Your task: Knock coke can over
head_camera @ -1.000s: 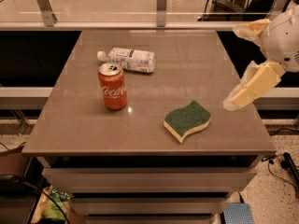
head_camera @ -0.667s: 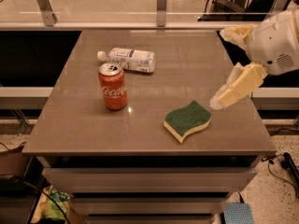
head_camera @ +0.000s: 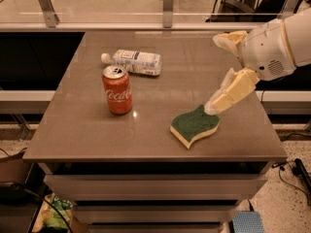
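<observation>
Coke can (head_camera: 117, 90) upright, jaws tilted above sponge (head_camera: 194, 125)

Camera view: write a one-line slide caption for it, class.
Open gripper hovers by the green sponge, right of the upright coke can on the table.

1. The coke can (head_camera: 117, 90) — red-orange, with white script and a silver top with a pull tab — stands upright on the table (head_camera: 146, 135), left of the table's middle.
2. The gripper (head_camera: 214, 74) hangs over the table's right side — fingers spread wide, nothing between them.
</observation>
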Robot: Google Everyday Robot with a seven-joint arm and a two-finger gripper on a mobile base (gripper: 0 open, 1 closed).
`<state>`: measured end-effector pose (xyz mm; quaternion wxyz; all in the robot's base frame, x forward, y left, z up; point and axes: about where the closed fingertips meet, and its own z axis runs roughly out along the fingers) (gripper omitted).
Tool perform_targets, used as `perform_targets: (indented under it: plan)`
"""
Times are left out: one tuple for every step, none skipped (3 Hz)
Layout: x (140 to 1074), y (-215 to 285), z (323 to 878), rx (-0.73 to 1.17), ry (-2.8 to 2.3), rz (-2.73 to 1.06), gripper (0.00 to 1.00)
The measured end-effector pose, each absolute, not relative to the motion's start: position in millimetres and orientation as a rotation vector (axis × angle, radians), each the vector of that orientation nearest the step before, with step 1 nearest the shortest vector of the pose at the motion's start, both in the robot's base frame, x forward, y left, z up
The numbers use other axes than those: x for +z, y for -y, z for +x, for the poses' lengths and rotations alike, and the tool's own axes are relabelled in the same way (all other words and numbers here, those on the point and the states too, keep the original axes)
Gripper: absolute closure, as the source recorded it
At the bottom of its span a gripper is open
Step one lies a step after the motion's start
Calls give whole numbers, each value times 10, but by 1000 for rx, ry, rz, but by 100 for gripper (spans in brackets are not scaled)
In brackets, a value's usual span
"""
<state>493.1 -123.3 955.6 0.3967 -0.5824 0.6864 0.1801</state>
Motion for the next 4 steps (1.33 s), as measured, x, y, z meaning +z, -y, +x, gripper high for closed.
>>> perform_targets:
  plan:
    - [9615,1256,4935,465,-1709,-1440,0]
    - [9613,1213,4963,498,-1665,-1396,0]
    - [9545,1034,5069,565,-1604,-1365,0]
    - [9392,773,5180,665,-1554,-1357,0]
